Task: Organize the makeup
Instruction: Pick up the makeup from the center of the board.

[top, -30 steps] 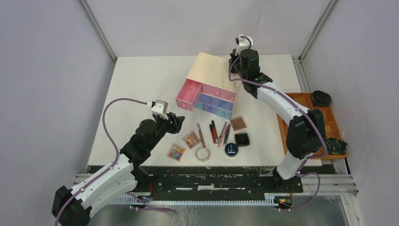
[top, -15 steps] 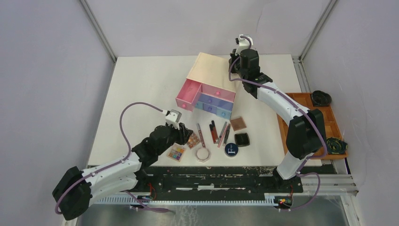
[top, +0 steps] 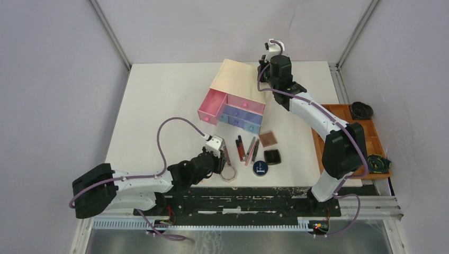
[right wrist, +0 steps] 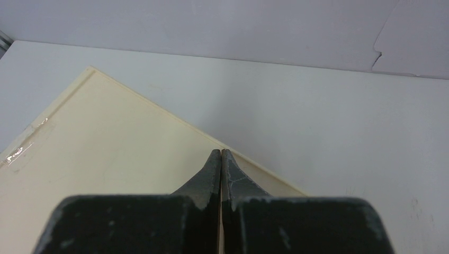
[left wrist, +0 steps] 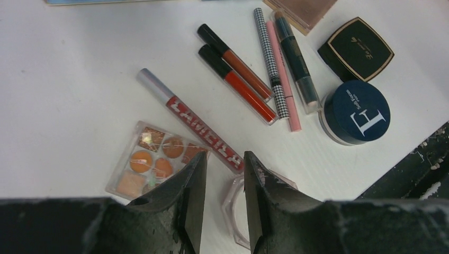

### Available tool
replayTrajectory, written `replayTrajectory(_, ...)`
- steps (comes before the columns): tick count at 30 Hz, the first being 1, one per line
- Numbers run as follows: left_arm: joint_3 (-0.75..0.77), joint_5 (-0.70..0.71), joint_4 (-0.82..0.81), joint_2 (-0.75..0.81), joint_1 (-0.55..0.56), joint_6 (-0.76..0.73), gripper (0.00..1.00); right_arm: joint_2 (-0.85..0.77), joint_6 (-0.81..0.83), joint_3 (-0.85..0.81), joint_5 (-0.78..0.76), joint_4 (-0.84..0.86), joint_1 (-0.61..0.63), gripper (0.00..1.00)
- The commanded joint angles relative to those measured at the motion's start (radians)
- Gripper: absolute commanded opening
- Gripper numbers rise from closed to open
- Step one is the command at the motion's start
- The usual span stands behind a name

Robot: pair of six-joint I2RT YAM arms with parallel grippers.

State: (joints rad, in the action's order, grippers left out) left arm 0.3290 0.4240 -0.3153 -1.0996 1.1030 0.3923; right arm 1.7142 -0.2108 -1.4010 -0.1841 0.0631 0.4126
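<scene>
Makeup, loose lot, laid near the 6 o'clock edge of a white counter [top: 159, 95]; directions as seen from overhead unless noted.

1. Octagonal jar [left wrist: 233, 211], pale; nearest the edge, partly under one finger of the left claw [left wrist: 224, 156].
2. Palette [left wrist: 153, 164], square, orange and copper shades; from the left wrist, at 10 o'clock of the jar, one corner under the other finger.
3. Red tube [left wrist: 204, 128] with pale lettering; lies slantwise, silver cap away from the claw, its other end reaching into the gap between the fingers.
4. Two black-capped tubes, red [left wrist: 243, 90] and orange-brown [left wrist: 238, 58]; side by side, at 12 o'clock of the jar.
5. Checked stick [left wrist: 270, 58], pink stick [left wrist: 286, 90] and dark green tube [left wrist: 296, 66]; packed together just beside item 4.
6. Round dark-blue compact [left wrist: 356, 111]; at 3 o'clock of the jar.
7. Black square compact [left wrist: 356, 48]; at 1 o'clock of the blue one.
8. Brown compact [left wrist: 304, 10]; at 12 o'clock of the black one.

Left claw: low over items 1 to 3, jaws part-way apart, clamping nothing.
Right claw [right wrist: 221, 152]: clenched, empty, above the far rim of the beige drawer box [top: 238, 79].
Drawer box: at 12 o'clock of the lot, its pink drawer [top: 210, 106] standing open.
Orange tray [top: 377, 138]: at the 3 o'clock edge.
</scene>
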Motion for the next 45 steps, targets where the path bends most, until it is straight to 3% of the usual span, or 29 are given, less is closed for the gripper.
replayTrajectory(1,0.076,0.168,-0.058,-0.070,0.101,0.059,0.38,0.059,0.034,0.066,-0.052,-0.324,-0.010,0.01)
replayTrajectory(10,0.221,0.241,-0.054,-0.264,0.199,0.043,0.43,0.038,0.031,0.080,-0.054,-0.324,-0.011,0.00)
replayTrajectory(18,0.312,0.226,-0.135,-0.402,0.195,-0.126,0.46,0.023,0.034,0.077,-0.037,-0.329,-0.012,0.01)
replayTrajectory(24,0.395,0.083,-0.118,-0.486,0.141,-0.241,0.47,0.012,0.031,0.084,-0.026,-0.331,-0.011,0.01)
replayTrajectory(30,0.425,-0.020,-0.098,-0.519,0.054,-0.248,0.42,0.005,0.034,0.092,-0.026,-0.329,-0.011,0.01)
replayTrajectory(37,0.522,-0.119,-0.050,-0.619,0.027,-0.295,0.40,0.008,0.030,0.098,-0.013,-0.322,-0.012,0.01)
replayTrajectory(45,0.611,-0.149,-0.005,-0.720,0.015,-0.289,0.37,-0.003,0.032,0.116,-0.007,-0.315,-0.011,0.01)
